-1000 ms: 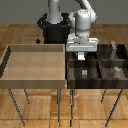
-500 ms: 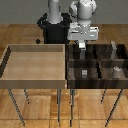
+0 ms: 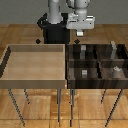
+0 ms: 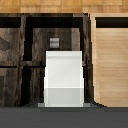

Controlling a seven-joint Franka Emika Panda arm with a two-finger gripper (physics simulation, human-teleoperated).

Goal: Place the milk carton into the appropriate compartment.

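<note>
Upright white-grey milk carton (image 4: 63, 77) above dark tray's compartment (image 4: 58, 45).

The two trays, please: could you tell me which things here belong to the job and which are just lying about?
Job in hand: milk carton; dark-walled compartment; gripper.
Lying about: light tan tray; grey cube; small roundish item.

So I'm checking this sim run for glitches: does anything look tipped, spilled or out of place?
Nothing stands out. The milk carton sits upright and square in the wrist view, above the dark partitioned tray. The small items in its cells look settled, and the tan tray sits level beside it.
</note>
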